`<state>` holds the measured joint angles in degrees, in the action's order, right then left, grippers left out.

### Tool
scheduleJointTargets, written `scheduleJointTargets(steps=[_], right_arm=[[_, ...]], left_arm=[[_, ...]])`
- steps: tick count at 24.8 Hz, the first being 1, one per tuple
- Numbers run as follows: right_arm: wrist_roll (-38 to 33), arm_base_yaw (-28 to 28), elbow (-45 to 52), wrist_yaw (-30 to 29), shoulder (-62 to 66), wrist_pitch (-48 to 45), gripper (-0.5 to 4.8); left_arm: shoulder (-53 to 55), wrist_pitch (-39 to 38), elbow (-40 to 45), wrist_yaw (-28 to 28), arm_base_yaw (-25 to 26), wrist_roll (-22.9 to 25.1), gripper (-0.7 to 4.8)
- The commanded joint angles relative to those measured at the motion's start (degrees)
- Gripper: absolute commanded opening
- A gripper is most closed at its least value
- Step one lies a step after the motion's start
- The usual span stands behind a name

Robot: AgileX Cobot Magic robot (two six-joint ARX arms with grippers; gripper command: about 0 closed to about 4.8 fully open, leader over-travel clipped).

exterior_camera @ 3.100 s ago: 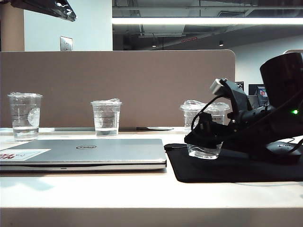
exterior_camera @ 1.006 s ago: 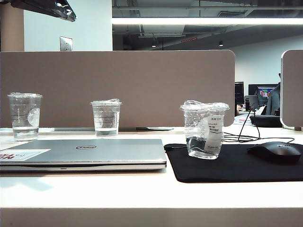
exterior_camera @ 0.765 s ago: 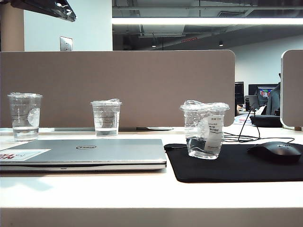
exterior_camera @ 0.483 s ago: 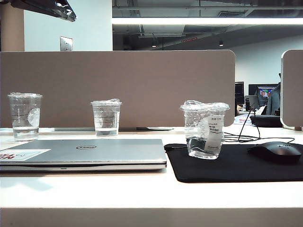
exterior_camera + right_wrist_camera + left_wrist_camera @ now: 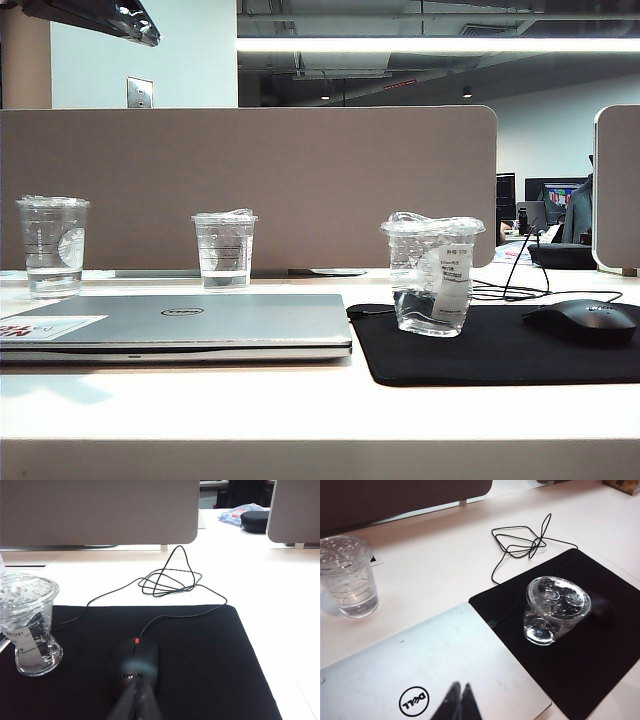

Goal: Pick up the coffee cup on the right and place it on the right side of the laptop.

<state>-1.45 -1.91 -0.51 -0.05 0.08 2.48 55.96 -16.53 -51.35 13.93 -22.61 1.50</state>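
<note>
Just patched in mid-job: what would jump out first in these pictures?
The coffee cup, crumpled at the waist, stands on the black mouse pad right of the closed laptop, with nothing gripping it. Both tools are shut: the left tool hovers over the laptop's lid, the right tool drawn back short of the mouse.

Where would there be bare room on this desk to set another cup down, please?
Free: the pale desk strip in front of the laptop, and the black mouse pad beside the mouse. Crowded: the pad's near-laptop corner holds the coffee cup, and a tangled cable lies behind the pad.
</note>
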Motion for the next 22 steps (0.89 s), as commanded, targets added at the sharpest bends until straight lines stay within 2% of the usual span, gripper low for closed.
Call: scheduleJointTargets(steps=[1, 22], right_arm=[[0.17, 0.04, 0.44, 0.11, -0.13, -0.74, -0.04], [0.00, 0.02, 0.44, 0.31, -0.13, -3.69, -0.04]], left_arm=[[-0.15, 0.74, -0.24, 0.28, 0.07, 0.02, -0.05], [-0.15, 0.74, -0.24, 0.31, 0.07, 0.02, -0.05]])
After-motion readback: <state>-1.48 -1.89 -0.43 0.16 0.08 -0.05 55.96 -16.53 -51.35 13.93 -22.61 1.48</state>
